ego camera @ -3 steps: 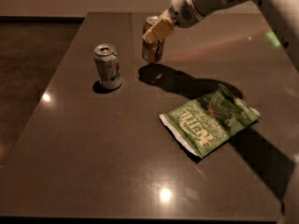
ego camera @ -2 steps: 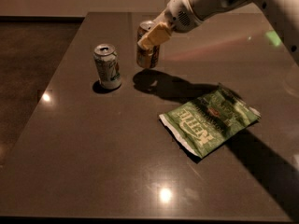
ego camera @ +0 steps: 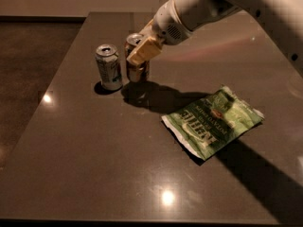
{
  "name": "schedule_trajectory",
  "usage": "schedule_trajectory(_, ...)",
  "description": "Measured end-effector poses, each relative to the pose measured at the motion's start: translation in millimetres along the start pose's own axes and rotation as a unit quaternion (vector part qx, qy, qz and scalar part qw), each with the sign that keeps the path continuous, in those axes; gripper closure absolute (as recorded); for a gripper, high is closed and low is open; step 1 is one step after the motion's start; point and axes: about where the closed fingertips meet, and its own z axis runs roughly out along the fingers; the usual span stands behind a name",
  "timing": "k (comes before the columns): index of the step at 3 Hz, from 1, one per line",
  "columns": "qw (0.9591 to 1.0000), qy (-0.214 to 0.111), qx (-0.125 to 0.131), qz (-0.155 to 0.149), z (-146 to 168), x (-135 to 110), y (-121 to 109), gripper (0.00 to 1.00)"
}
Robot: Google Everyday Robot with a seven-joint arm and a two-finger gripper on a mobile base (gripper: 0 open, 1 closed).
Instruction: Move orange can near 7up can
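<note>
The orange can (ego camera: 138,69) is upright, its base at or just above the dark table, right beside the 7up can (ego camera: 109,66), with a small gap between them. The 7up can is pale silver-green with a silver top and stands on the table's left part. My gripper (ego camera: 142,48) reaches in from the upper right on a white arm and is shut on the upper part of the orange can; its tan fingers (ego camera: 143,50) cover the can's top half.
A green chip bag (ego camera: 213,121) lies flat on the table to the right of the cans. The dark table (ego camera: 104,164) has its left edge near the 7up can and its front edge at the bottom. The arm's shadow falls across the middle.
My gripper has carried the orange can left and down, from well to the right of the 7up can to right beside it. The 7up can and chip bag have not moved.
</note>
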Motion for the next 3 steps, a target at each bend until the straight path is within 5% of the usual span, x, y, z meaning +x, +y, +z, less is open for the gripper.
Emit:
schedule_trajectory(1,0.9997,0.010,-0.013,-0.016,11,0,16,1.00)
schedule_trajectory(3,0.9990,0.039,-0.013,-0.021,29,14,26,0.59)
